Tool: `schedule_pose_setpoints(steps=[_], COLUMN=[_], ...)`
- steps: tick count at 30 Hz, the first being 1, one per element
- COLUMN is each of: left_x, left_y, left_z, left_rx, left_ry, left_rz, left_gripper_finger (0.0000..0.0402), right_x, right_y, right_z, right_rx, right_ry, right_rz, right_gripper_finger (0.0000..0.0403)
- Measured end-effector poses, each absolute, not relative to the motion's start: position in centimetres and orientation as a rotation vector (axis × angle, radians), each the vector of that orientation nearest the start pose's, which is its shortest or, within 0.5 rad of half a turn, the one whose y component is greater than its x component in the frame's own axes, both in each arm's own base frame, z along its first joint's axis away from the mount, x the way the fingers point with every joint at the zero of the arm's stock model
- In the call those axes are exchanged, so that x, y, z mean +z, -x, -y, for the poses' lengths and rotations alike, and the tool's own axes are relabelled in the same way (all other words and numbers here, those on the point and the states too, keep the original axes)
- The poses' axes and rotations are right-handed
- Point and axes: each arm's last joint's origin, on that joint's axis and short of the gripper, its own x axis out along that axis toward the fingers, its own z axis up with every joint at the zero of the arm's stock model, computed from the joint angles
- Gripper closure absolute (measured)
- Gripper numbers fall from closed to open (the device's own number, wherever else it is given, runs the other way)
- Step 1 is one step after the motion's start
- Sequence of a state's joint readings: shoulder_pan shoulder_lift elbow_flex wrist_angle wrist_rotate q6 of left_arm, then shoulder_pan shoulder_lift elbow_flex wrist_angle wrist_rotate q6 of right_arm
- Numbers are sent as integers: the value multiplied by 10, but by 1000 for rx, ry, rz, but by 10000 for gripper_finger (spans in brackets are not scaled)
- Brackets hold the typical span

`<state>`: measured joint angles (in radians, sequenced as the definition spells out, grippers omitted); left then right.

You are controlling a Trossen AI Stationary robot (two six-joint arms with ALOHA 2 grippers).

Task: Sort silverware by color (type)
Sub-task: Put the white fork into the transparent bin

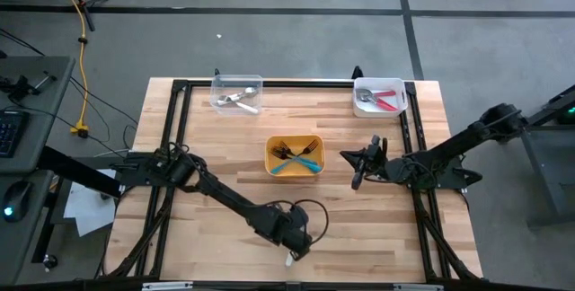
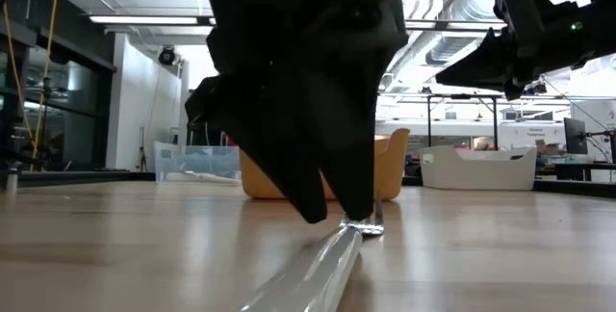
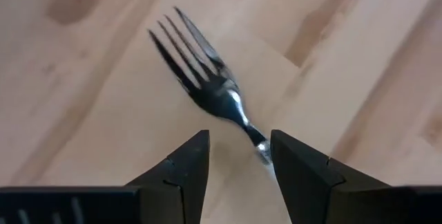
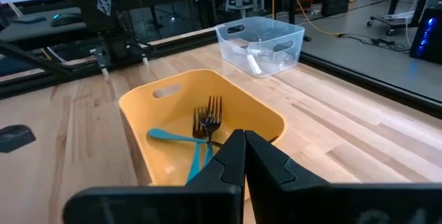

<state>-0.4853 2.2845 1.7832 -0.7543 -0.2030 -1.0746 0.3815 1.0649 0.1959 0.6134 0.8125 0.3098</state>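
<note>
A fork [image 3: 207, 79] with silver tines and a white handle [image 2: 308, 273] lies flat on the wooden table near its front edge. My left gripper [image 3: 238, 141] points down over the fork's neck and is open, with one finger on each side of it. It also shows in the high view [image 1: 292, 242] and the low view [image 2: 339, 214]. My right gripper [image 4: 243, 141] is shut and holds nothing. It hangs level just right of the yellow bin [image 1: 294, 167], which holds blue-handled forks [image 4: 186, 141]. My left gripper's fingers stand astride the fork's neck [image 3: 257, 140], coming from above and slanting down, across the fork. The neck lies close against one finger [image 3: 290, 162]. Whether that finger touches it, I cannot tell. The fork rests on the table.
A clear bin [image 1: 236, 93] with pale forks stands at the table's far left. A white bin [image 1: 380, 96] with red-handled silverware stands at the far right. The yellow bin is in the middle. Bare wood lies around the fork at the front.
</note>
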Motion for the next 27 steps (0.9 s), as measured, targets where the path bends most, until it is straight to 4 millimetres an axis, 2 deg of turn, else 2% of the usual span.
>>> schedule_pose_setpoints(steps=[9, 18, 27], left_x=[144, 147, 138], left_y=[-414, -418, -417], left_z=[210, 213, 215], left_rx=[418, 388, 381], left_ry=[486, 561, 557], left_rz=[-1169, -1140, -1178], left_gripper_finger=[257, 261, 259], right_x=[164, 164, 165], right_y=[-175, -175, -175], right_z=[-51, -50, -51], right_rx=[-462, -462, -462], right_ry=[-152, -152, -153], right_rz=[-138, -138, -137], right_gripper_finger=[403, 403, 403])
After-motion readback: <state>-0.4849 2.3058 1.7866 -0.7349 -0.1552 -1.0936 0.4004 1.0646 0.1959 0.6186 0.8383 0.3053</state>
